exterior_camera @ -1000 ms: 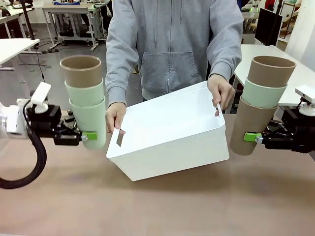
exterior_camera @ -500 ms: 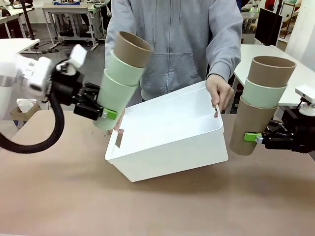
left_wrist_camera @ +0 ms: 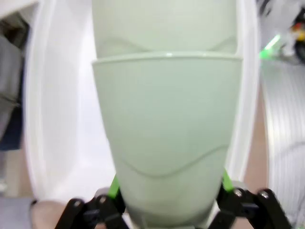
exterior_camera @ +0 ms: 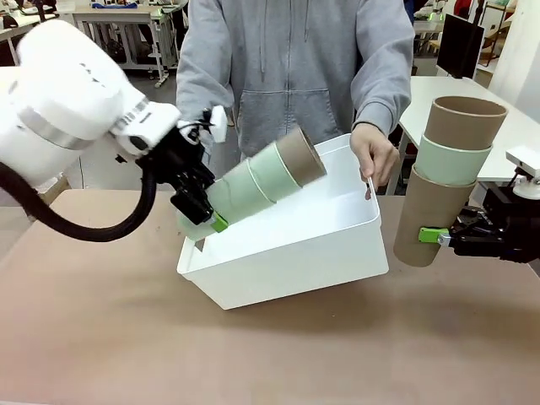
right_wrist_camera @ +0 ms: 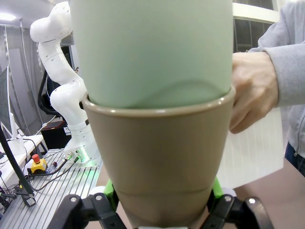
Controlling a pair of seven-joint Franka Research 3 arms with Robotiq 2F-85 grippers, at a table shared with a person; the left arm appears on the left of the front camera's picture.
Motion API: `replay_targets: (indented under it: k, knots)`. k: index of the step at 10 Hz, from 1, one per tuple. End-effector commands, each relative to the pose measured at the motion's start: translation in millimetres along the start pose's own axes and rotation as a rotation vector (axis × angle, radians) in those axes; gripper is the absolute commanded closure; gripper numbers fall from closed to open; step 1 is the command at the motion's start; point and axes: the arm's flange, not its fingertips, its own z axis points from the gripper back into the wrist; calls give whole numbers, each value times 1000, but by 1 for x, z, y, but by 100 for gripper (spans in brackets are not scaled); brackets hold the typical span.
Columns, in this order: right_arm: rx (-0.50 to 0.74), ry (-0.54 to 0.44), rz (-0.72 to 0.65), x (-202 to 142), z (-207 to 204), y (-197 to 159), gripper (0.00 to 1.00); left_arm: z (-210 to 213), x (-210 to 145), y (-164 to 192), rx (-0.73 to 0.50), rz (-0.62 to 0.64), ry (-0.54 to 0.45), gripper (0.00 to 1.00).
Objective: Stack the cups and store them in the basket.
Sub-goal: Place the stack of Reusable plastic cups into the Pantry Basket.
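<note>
The left gripper (exterior_camera: 207,223), clamped on its cup stack (exterior_camera: 261,181), has swung in and tipped it over the tilted basket (exterior_camera: 291,253); a person's hand (exterior_camera: 374,157) holds the basket's right end; the right gripper (exterior_camera: 434,236) still clamps its upright stack (exterior_camera: 443,181).

Bright, even light; soft shadow beneath the basket (exterior_camera: 287,266) on the surface (exterior_camera: 253,363). Left wrist view is blurred (background at 2 o'clock smeared).

No legible text, label, number or sign in any view. Front view, upper left: faint grey marks on the white shell of the left arm (exterior_camera: 93,80), possibly lettering; too blurred to read.
</note>
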Motion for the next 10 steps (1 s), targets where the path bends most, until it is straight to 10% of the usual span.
replay_targets:
  k: [1,10]
  knots:
    - [-1,-2,11,4,-1,0,15,-11,17,27,2,36,88,17]
    - [-1,-2,11,4,-1,0,15,-111,24,48,61,29,123,17]
